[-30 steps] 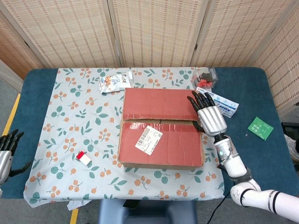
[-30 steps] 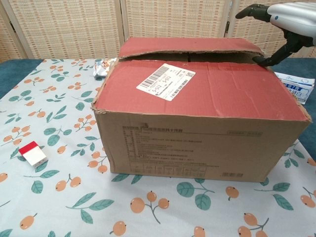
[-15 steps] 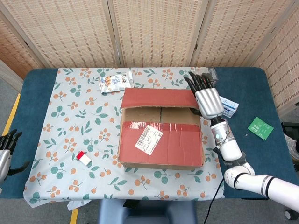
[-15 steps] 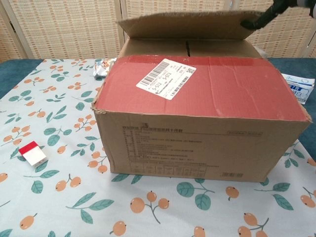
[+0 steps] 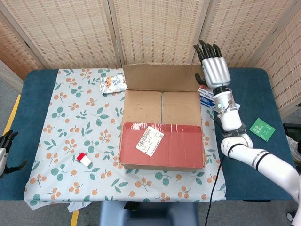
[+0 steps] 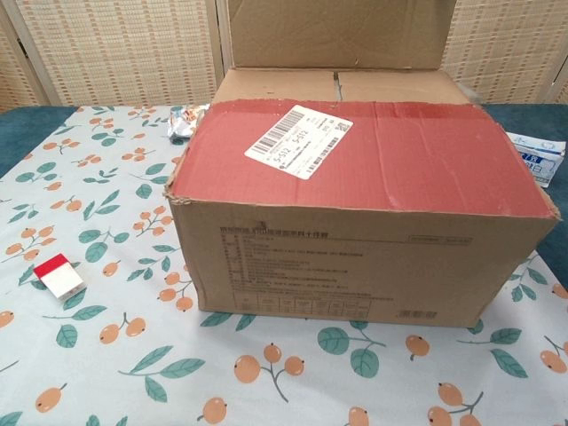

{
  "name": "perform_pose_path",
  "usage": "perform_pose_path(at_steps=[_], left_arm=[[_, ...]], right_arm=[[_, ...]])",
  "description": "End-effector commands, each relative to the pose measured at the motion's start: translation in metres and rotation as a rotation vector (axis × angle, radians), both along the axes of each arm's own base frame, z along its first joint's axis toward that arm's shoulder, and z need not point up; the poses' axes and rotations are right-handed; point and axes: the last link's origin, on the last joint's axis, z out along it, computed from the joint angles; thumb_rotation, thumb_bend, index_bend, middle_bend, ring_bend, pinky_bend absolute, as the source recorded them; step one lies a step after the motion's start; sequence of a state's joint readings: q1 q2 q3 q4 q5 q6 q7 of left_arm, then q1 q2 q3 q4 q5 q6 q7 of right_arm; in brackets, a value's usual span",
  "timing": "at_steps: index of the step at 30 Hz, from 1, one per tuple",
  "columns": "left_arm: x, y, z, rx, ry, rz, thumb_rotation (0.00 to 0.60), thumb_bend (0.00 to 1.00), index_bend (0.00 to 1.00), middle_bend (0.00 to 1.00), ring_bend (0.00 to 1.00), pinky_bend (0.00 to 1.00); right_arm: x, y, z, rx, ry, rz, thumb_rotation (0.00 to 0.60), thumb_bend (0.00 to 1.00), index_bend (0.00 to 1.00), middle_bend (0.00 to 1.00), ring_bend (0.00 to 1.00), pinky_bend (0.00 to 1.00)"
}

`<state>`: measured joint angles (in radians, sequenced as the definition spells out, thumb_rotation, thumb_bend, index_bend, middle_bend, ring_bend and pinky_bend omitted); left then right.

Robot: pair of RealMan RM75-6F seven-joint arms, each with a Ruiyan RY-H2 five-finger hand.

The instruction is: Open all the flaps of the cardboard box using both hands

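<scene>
Right robot hand (image 5: 214,66), fingers spread and empty, upper right by box (image 5: 161,141); its stiff, light flaps lift best at free edges.

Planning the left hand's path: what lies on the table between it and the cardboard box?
In the head view, between left hand and cardboard box: only a small red-and-white box on the floral tablecloth.

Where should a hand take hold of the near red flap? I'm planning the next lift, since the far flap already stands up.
Take the near red flap at its free far edge, by the taped seam over the inner flaps, near a side corner. It hinges along the front, so come from above and swing it toward the robot.
</scene>
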<state>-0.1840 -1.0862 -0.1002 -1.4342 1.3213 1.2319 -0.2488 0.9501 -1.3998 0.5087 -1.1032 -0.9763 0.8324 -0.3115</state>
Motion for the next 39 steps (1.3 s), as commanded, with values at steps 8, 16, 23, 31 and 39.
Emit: perform_pose_path(at_steps=[8, 16, 23, 31, 39], left_arm=[[-0.011, 0.009, 0.004, 0.004, -0.002, 0.050, 0.600, 0.32, 0.00, 0.03, 0.04, 0.06], [-0.009, 0.007, 0.002, -0.024, -0.028, 0.039, 0.600, 0.32, 0.00, 0.03, 0.04, 0.05], [-0.005, 0.006, 0.001, -0.017, -0.012, 0.022, 0.600, 0.32, 0.00, 0.03, 0.04, 0.06], [0.005, 0.001, 0.002, -0.008, -0.008, -0.005, 0.600, 0.32, 0.00, 0.03, 0.04, 0.05], [0.008, -0.002, 0.002, -0.007, -0.011, -0.009, 0.600, 0.32, 0.00, 0.03, 0.04, 0.05]], right_arm=[[-0.003, -0.014, -0.010, 0.160, -0.113, -0.015, 0.600, 0.42, 0.00, 0.00, 0.00, 0.00], [-0.010, 0.067, 0.012, 0.388, -0.344, 0.018, 0.600, 0.43, 0.00, 0.00, 0.00, 0.00], [-0.016, 0.123, 0.021, 0.554, -0.654, -0.056, 0.600, 0.43, 0.09, 0.01, 0.07, 0.09], [-0.026, 0.132, 0.017, 0.663, -0.865, -0.134, 0.600, 0.42, 0.16, 0.10, 0.20, 0.31], [-0.033, 0.119, -0.008, 0.762, -0.901, -0.219, 0.600, 0.43, 0.23, 0.15, 0.26, 0.43]])
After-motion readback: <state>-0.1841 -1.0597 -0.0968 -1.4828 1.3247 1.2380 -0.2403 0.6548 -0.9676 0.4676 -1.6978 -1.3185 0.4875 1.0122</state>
